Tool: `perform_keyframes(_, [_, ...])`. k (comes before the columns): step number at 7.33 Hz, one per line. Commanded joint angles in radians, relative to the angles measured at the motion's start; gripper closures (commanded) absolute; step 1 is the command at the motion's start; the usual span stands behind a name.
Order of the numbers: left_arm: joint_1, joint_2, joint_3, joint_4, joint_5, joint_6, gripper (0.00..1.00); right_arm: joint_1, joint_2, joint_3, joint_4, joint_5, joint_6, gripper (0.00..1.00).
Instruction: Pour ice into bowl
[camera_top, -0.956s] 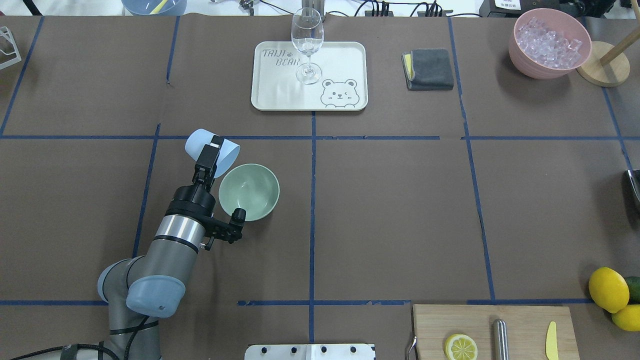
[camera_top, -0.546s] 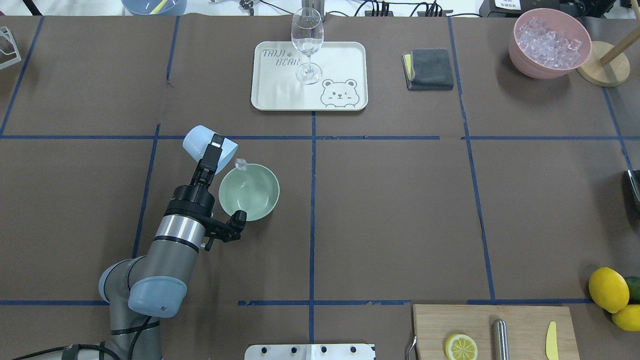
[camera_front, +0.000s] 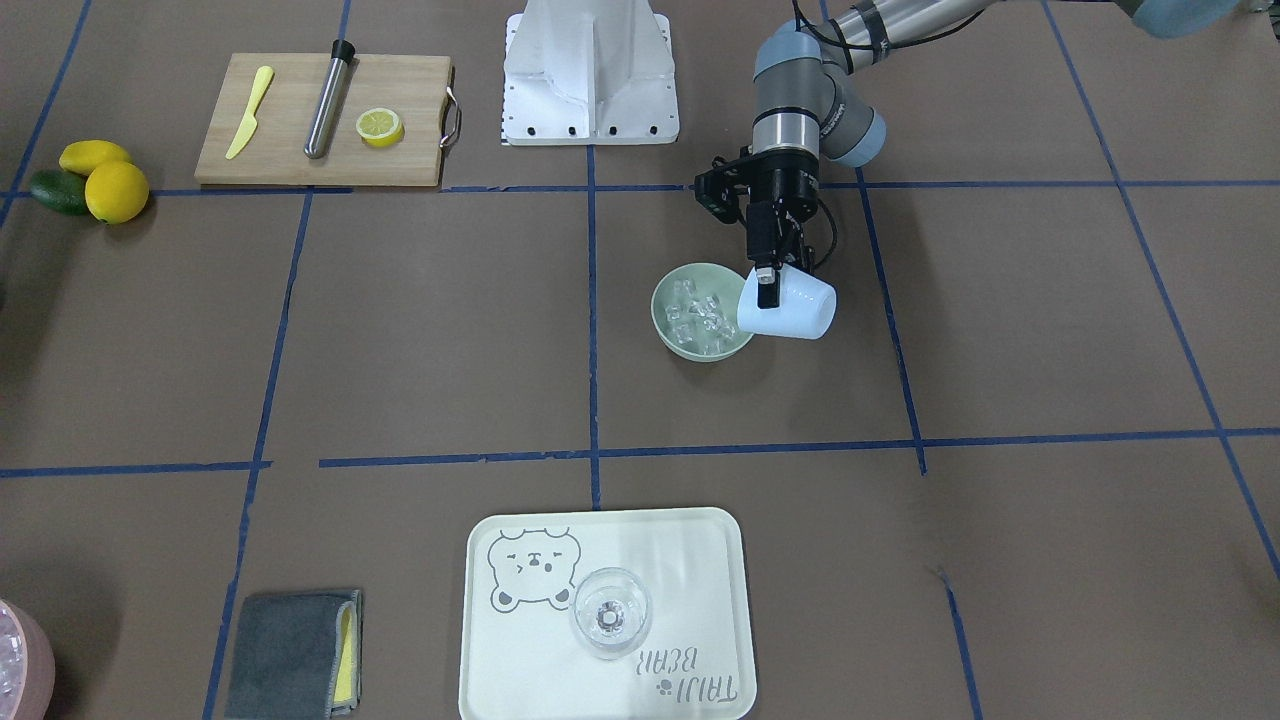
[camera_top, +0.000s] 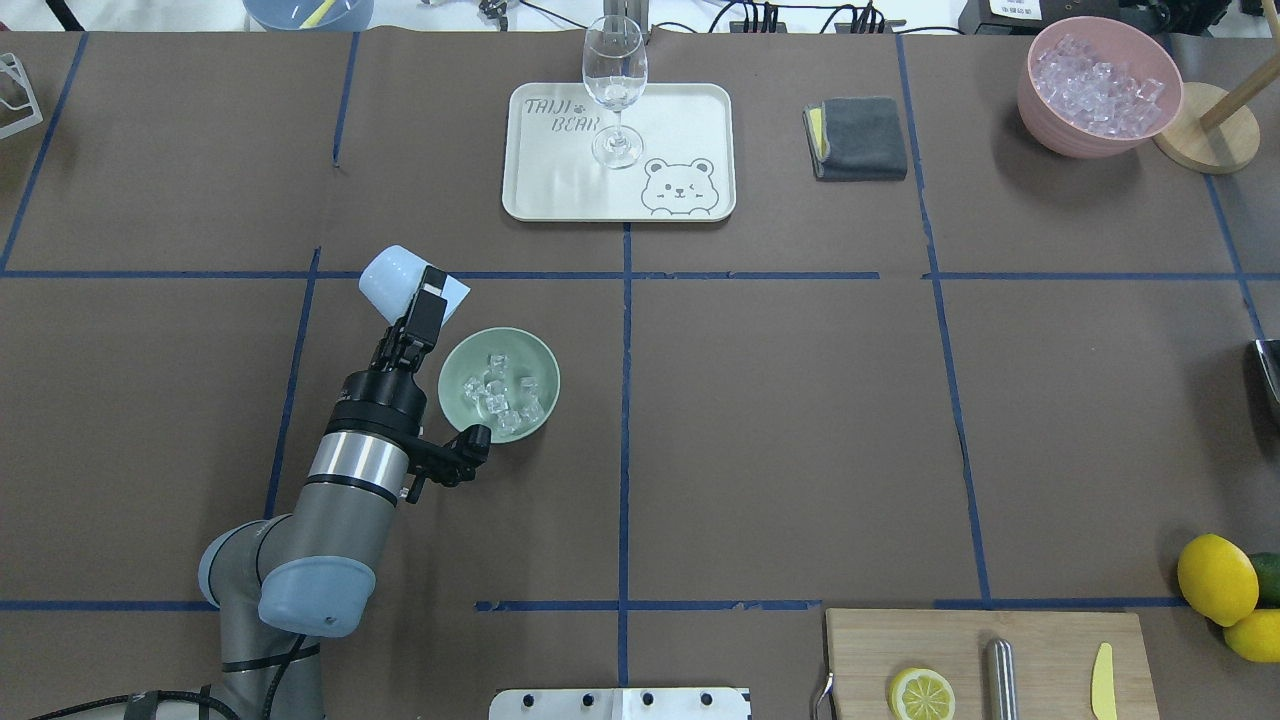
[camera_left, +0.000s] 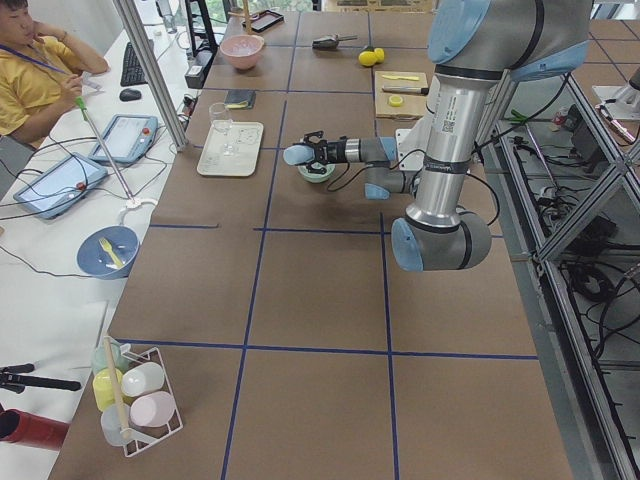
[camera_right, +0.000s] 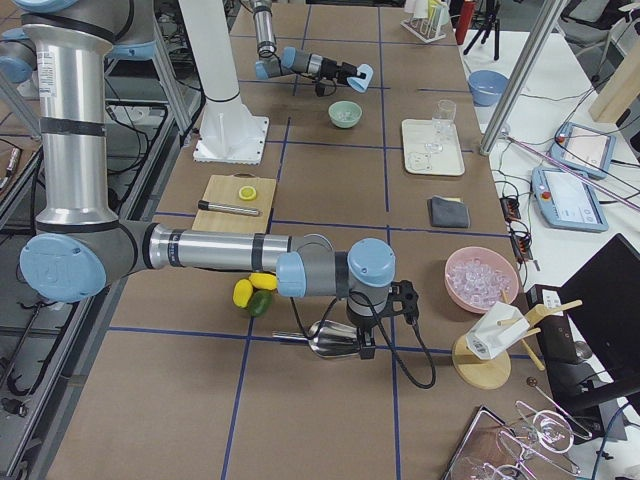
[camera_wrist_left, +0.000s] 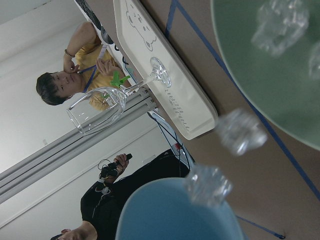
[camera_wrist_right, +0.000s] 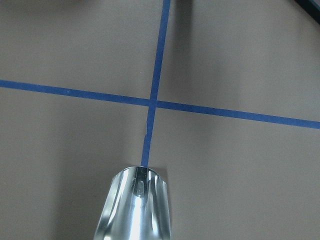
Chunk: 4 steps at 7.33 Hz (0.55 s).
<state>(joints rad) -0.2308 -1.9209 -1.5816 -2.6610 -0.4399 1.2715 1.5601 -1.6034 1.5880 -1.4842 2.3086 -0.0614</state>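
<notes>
**Cup tipped, ice landing in the green bowl**

A brown paper-covered table (camera_top: 780, 420) marked off with blue tape lines carries the whole scene. Left of its middle, the left gripper (camera_top: 425, 300) has its jaws clamped across the body of a light blue cup (camera_top: 395, 275), one finger on each side. The cup is tilted well over, its mouth pointing down at the near edge of the sage-green bowl (camera_top: 450, 385). A heap of ice (camera_top: 500, 395) lies inside the bowl, spread across its floor. In the left wrist view, two more clear cubes (camera_wrist_left: 242, 131) hang in the air between the cup's rim and the bowl.

The right gripper (camera_right: 362, 345) hovers at the table's right end, over a metal scoop (camera_right: 335, 340) that rests on the paper; I cannot tell how its jaws stand.

At the far side stand a cream bear-print tray (camera_top: 680, 110) bearing a wine glass (camera_top: 613, 75), a folded grey cloth (camera_top: 860, 138) and a pink bowl (camera_top: 1040, 100) full of ice cubes.
</notes>
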Motion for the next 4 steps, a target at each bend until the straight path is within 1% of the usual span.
perform_keyframes(1, [0.005, -0.001, -0.003, -0.007, 0.001, 0.003, 1.0, 0.002, -0.004, 0.001, 0.001, 0.002, 0.0, 0.0])
perform_keyframes(4, [0.008, -0.001, -0.009, -0.011, 0.0, 0.002, 1.0, 0.002, -0.006, 0.001, 0.001, 0.0, 0.0, 0.0])
